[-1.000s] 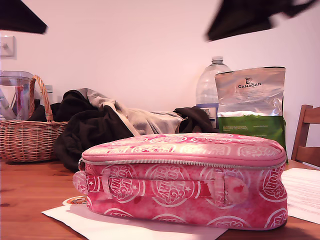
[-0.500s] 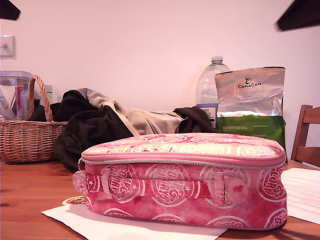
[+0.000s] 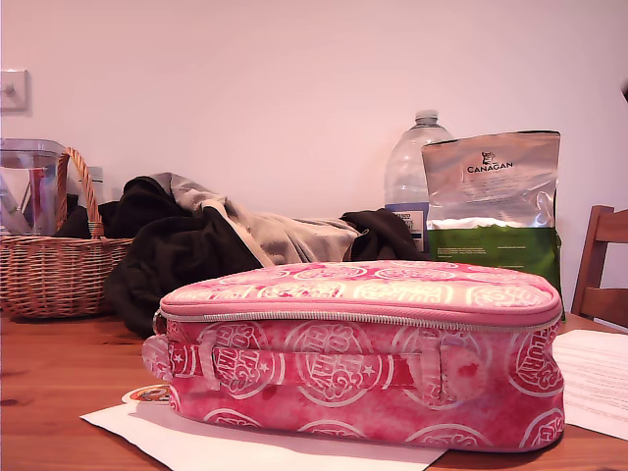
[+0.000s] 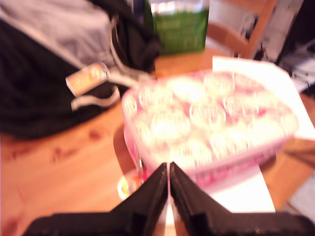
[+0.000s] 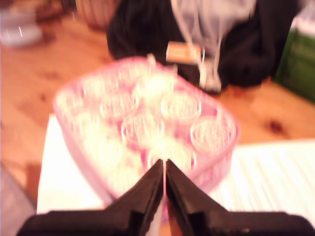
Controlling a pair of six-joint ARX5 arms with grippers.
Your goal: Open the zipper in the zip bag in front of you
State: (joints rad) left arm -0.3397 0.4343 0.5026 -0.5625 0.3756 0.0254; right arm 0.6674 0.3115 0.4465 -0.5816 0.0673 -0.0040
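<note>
Both my first gripper (image 4: 169,169) and my second gripper (image 5: 164,166) hang high above the zip bag (image 3: 361,353) on the wooden table (image 3: 59,378), each with jaws pressed together, holding nothing.

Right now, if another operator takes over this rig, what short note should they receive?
My first tool: shut, empty, above the zip bag.
My second tool: shut, empty, also above the bag.
Zip bag lies flat on white paper on the table.
The zipper looks fully closed.
Done: nothing.
Left: find the pull, grip it, open the zipper.
</note>
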